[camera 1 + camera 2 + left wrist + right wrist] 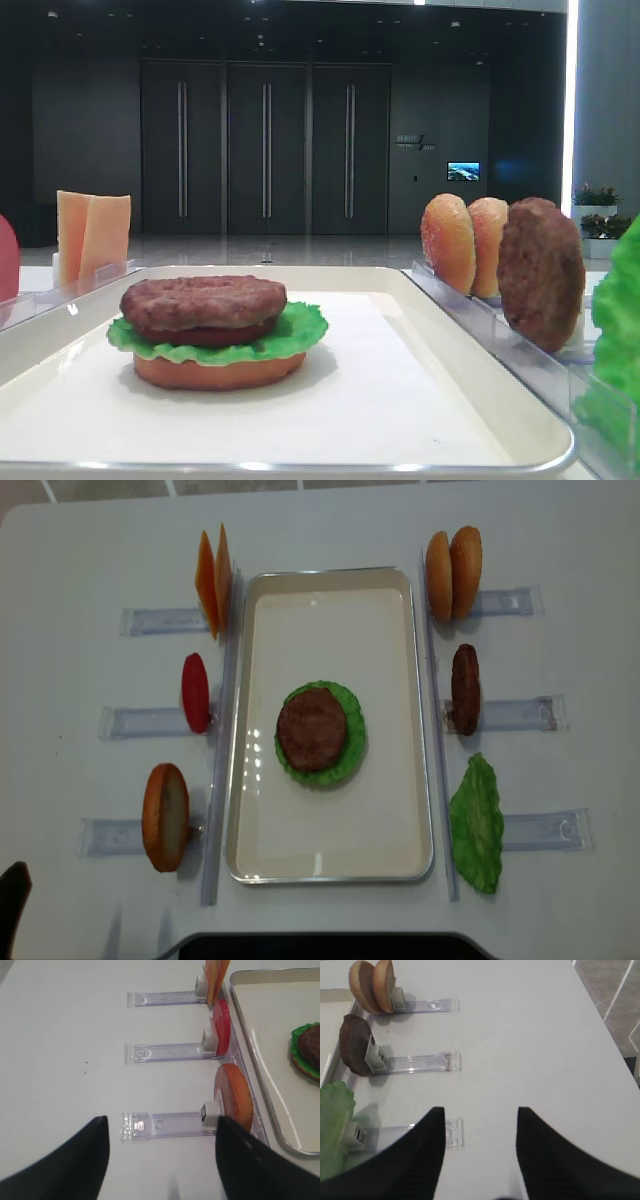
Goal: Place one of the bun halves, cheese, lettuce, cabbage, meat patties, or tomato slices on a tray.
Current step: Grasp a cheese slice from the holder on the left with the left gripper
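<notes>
Nearest the lens in the left wrist view, the left gripper (pixel 162 1160) is hanging with its two dark fingers spread wide and nothing between them, and the right gripper (pixel 480 1152) is doing the same over bare table (pixel 530 1035) on its own side. Going by size, the tray (pixel 252 730) is sitting in the middle with its long axis running from the near edge to the far edge, carrying a stack: a bun half (pixel 218 371) at the bottom, lettuce (pixel 290 335) lying flat on it, and a meat patty (pixel 312 728) on top. The stack is looking part-built, so the step in hand is probably choosing the next layer. To the left, clear racks (pixel 167 1125) are holding a bun half (pixel 234 1096) nearest the gripper, a tomato slice (pixel 222 1027) beyond it, and the cheese (pixel 211 580) farthest, beside the tray with a clear rail between them. The cheese is standing on edge, broad faces turned toward and away from the tray, thin edge pointing up. If cheese is next, the left arm is needing to reach forward past the bun and tomato, pinch across the slice's thickness, and tip it flat over the patty.
</notes>
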